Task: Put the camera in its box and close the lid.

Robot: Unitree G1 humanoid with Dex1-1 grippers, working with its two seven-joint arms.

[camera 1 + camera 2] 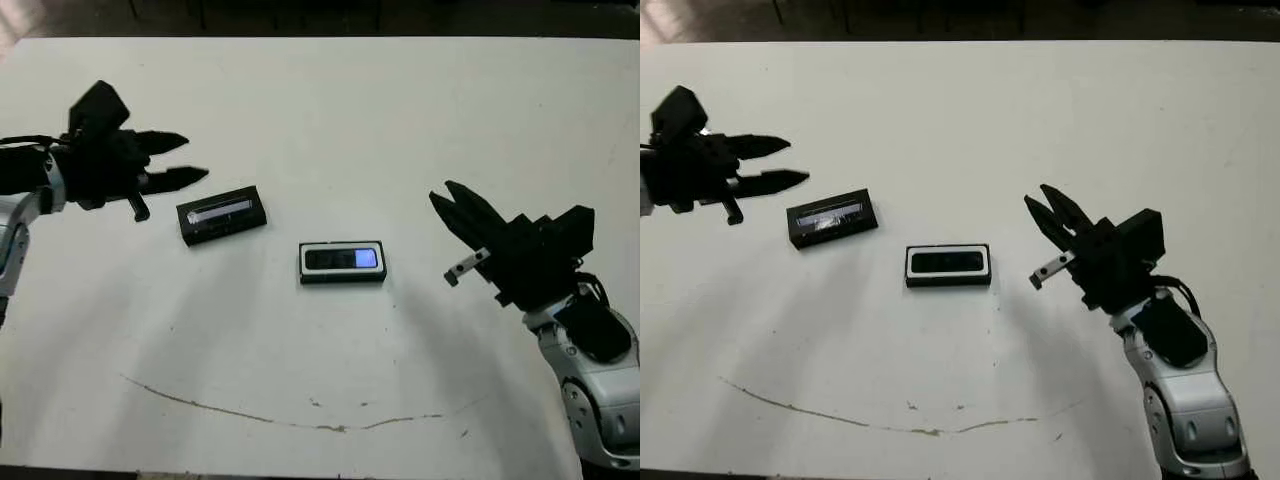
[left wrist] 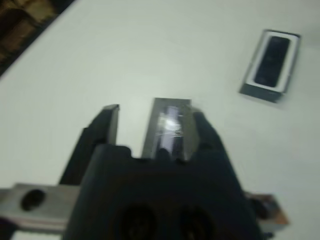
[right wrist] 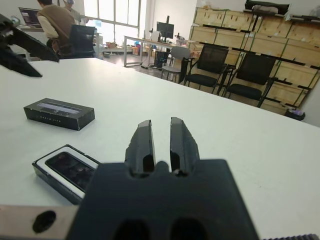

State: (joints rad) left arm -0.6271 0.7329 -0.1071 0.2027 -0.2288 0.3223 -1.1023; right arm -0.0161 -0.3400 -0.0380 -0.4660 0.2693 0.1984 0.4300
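We have the white table (image 1: 420, 120) with both arms hovering over it, nothing held. The camera (image 1: 343, 259) already sits inside the box (image 1: 304, 262) near table centre, long axis running left-right, blue-white patch at the end toward our right arm. The lid (image 1: 221, 214) lies apart from the box, up and to our left, also lying mostly left-right, slightly tilted, silvery strip facing up. That is the relation the next move turns on, we judge: the lid still has to travel right and toward us to land on the box. The left gripper (image 1: 180, 159) is clearly the nearer one — its fingers are spread, tips pointing at the lid's left end and just short of it, and the left wrist view has the lid lined up lengthwise between the fingers (image 2: 102, 127). The right gripper (image 1: 447, 201) hangs off the box's right end, well apart from the lid, fingers close together with only a thin slit between them, gripping nothing. Hard to make out: the left wrist view is blurred and the gripper body cuts off the lid's near end, so we cannot tell how high the fingers sit above it. The box's white lining shows only as a thin border around the camera.
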